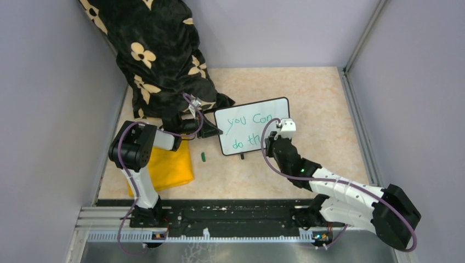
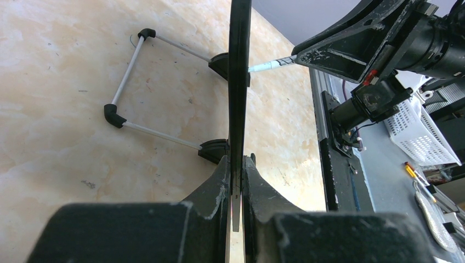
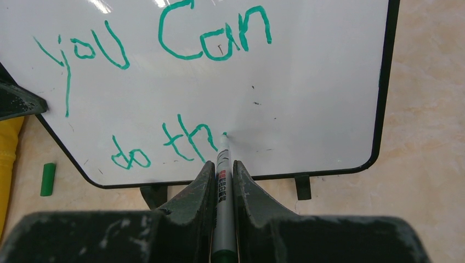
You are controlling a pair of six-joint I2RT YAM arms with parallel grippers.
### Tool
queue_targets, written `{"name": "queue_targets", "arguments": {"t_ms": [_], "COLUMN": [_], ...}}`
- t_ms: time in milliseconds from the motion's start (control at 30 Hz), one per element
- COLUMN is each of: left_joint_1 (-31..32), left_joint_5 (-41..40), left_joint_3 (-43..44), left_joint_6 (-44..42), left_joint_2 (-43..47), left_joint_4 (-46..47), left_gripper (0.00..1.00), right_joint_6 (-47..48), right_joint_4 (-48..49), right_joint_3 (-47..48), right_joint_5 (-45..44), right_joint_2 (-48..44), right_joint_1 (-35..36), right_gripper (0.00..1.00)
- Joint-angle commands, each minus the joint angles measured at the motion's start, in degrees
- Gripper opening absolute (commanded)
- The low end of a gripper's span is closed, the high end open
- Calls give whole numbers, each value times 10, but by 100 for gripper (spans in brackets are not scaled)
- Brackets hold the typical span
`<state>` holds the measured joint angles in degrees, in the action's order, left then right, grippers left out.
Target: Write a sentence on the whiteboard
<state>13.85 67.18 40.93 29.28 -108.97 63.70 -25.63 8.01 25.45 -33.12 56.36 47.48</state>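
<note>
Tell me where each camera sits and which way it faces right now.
Top external: above and behind the bases, looking down; shows the left arm, right arm and whiteboard.
Left wrist: looks edge-on along the whiteboard, which is gripped in the left pincer.
Right wrist: faces the board's front and the sentence; the right pincer holds the green marker.
Shared: both wrist views show the marker tip at the board.

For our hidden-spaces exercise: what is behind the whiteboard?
Behind the whiteboard, the left wrist view shows its stand, a loop of silver rods with black corner joints, resting on the table. From above, the board covers it.
</note>
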Motion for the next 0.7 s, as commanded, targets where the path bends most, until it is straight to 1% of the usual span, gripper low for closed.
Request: {"name": "queue_targets", "arguments": {"t_ms": [0,333,667], "left_joint_1": [17,17,17], "left_joint_5": [-14,-14,-14], "left_joint_3": [-8,-7,-7], "left_joint_6": [-25,-25,-26], "left_joint_2": [-22,-22,-22], "left_joint_4": [-72,-72,-73], "left_gripper": [0,0,0], "right_joint_6": [-8,-14,-1], "right_joint_4": [-2,-12,-11], "right_joint_3": [-10,-18,15], "right_joint_5": [4,4,14], "right_joint_2": [-8,-20,-57], "right_joint_1": [-5,-5,-5], "right_gripper": [0,0,0]}}
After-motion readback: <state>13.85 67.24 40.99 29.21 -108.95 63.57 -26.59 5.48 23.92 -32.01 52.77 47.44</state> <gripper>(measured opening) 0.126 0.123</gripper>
